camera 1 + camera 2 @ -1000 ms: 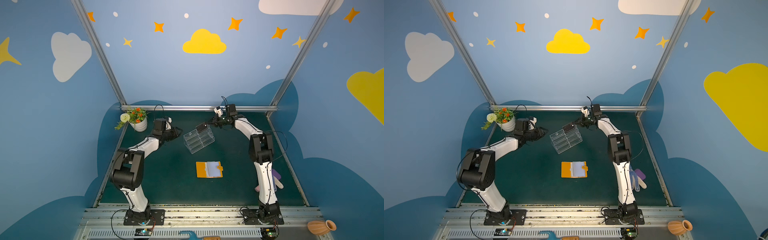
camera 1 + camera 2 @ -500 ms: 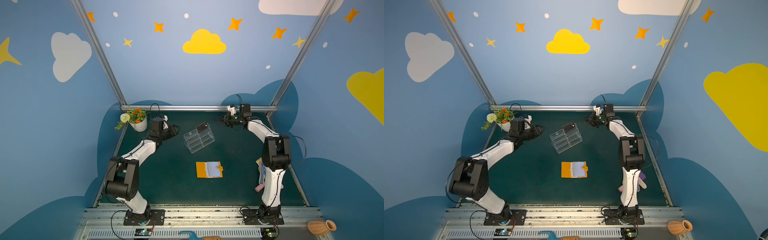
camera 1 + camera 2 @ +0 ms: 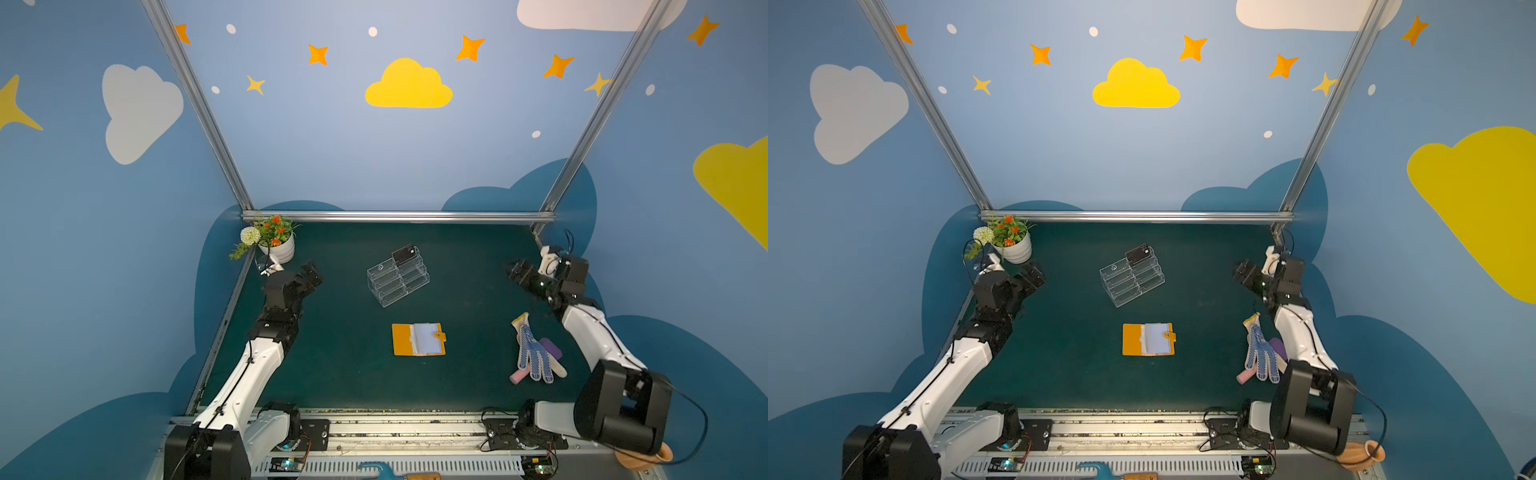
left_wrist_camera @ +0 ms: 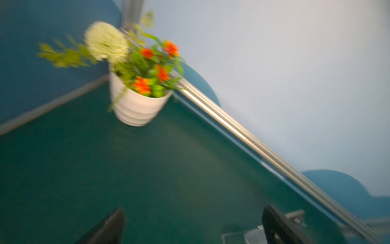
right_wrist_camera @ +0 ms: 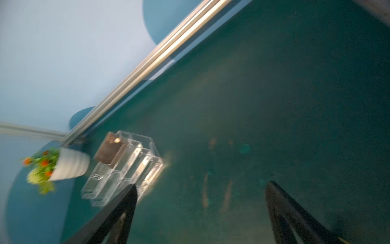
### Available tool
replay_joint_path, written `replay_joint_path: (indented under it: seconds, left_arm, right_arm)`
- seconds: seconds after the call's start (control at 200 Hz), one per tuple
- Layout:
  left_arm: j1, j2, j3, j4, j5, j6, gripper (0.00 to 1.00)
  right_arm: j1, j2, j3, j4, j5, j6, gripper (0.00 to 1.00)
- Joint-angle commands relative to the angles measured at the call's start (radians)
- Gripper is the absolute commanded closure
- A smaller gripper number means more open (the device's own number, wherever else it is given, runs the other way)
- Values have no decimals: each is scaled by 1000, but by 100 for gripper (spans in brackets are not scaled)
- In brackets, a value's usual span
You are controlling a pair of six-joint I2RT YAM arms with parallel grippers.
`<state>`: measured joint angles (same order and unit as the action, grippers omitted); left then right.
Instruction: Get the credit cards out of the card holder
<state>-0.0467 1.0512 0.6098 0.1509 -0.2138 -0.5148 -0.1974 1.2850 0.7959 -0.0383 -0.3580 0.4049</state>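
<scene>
The left gripper and right gripper are wide open and empty, well apart from the orange-yellow card holder lying open on the green table. Pulling with just one gripper could drag the light holder along

Left arm and right arm white-shelled, bulky black joints, thin black cables alongside, black screwed base plates, left gripper and right gripper black.
</scene>
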Motion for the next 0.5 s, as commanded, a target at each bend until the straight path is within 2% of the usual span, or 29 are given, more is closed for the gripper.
replay_joint_path:
  seconds: [0.0,0.075,0.18,0.32,0.365,0.425,0.496]
  left_arm:
    - [33,36,-58,100,-197,105,0]
    - [47,74,-102,184,-200,191,0]
    - [53,146,-163,295,-163,277,0]
    - [54,305,-221,498,-84,349,0]
    - [53,318,-205,475,-42,371,0]
    - [62,363,-198,522,1,383,0]
    - [65,458,-225,655,42,390,0]
  right_arm:
    - [-4,-62,-158,158,214,-178,5]
    - [-5,-80,-306,363,265,-258,5]
    - [-13,-25,-409,570,265,-245,5]
    - [13,57,-364,583,162,-289,4]
    - [19,69,-381,644,133,-267,4]
    - [46,103,-420,781,143,-261,4]
    - [106,140,-396,781,181,-318,4]
